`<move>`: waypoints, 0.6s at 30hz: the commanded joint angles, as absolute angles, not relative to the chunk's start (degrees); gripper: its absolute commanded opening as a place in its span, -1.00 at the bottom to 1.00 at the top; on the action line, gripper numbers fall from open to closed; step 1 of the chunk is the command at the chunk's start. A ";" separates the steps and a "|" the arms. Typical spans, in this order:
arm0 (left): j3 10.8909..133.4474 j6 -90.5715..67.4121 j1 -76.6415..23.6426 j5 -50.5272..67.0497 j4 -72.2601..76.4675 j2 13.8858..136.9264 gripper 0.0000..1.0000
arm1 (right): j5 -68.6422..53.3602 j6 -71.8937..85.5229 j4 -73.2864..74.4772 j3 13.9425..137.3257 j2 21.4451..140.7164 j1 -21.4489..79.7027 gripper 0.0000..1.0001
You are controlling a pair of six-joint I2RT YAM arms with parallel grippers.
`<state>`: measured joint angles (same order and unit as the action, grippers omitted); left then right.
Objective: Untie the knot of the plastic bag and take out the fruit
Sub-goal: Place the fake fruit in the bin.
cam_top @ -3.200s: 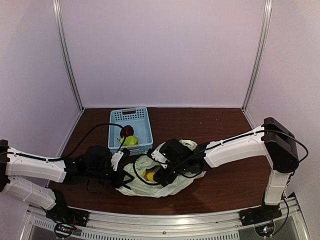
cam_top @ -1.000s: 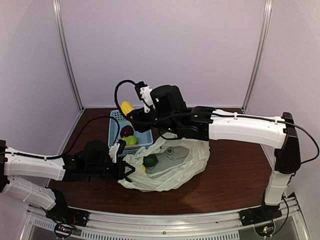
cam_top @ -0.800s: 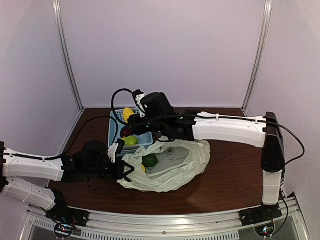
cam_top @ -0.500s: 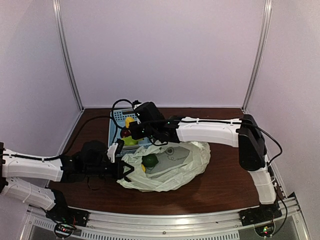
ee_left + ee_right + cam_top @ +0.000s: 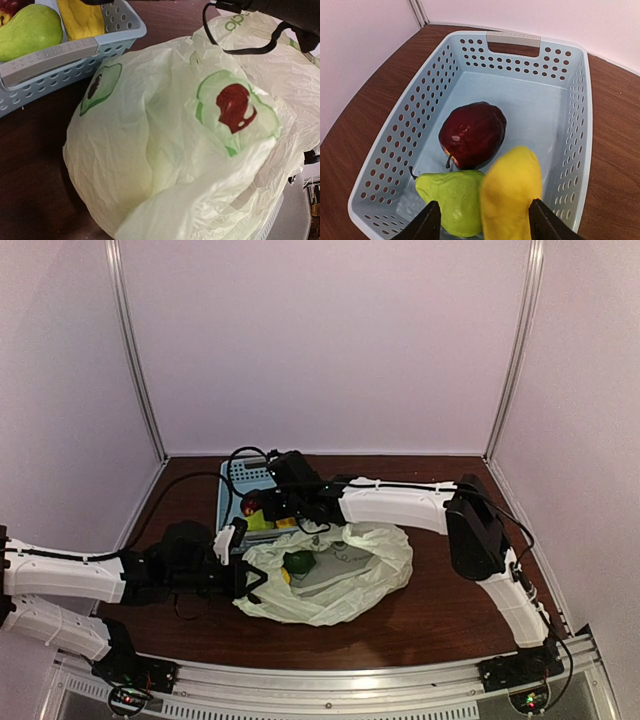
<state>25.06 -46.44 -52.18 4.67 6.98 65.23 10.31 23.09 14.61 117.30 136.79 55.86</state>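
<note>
Dropping: right end effector (image 5: 484, 216), swung over from bag (image 5: 175, 150) to above basket (image 5: 512, 39), is spreading apart, letting yellow fruit (image 5: 512, 195) fall inside | left end effector (image 5: 245, 580) is clamping bag rim beside basket | green fruit (image 5: 298, 561) is waiting in bag, likely next.

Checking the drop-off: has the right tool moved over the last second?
Yes. The right tool dropped from above the far rim of the blue basket down to the fruit inside.
</note>
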 commanded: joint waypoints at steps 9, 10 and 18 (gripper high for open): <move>25.31 -46.05 -51.85 4.22 7.32 65.49 -1.00 | 7.82 21.41 16.32 119.44 136.93 54.94 0.45; 25.39 -46.05 -51.86 4.22 7.32 65.48 -1.00 | 7.02 21.10 16.08 119.44 136.28 54.98 0.45; 25.04 -45.43 -50.24 5.40 6.90 64.93 -1.00 | -1.47 15.51 8.87 108.25 119.67 55.02 0.49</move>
<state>25.06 -46.41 -51.94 4.75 6.74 65.25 3.84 19.42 14.26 114.24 132.53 55.24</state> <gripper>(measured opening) 0.008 0.738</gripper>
